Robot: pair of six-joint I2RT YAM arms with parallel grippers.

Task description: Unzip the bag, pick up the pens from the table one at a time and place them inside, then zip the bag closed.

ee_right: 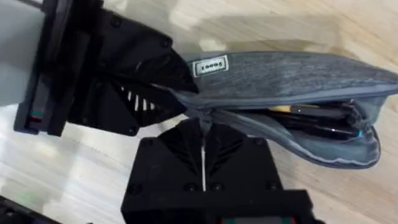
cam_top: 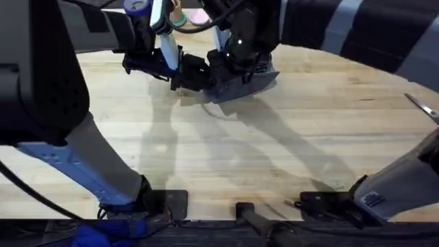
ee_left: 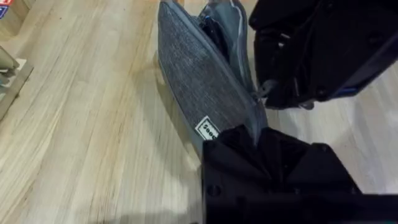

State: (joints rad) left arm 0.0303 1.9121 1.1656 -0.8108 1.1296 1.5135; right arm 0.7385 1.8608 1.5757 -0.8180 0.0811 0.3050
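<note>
Bag point(ee_right: 292, 78) gripped at one end by left pincer point(ee_right: 177, 99); zip pull pinched by right pincer point(ee_right: 203, 134); pens point(ee_right: 311, 121) seen inside, bag at 12 o'clock on surface point(cam_top: 274, 151).

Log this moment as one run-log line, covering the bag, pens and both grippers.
bag: zipper open, pens inside | left gripper: shut on bag end | right gripper: shut at zipper pull | stage: zipping
</note>
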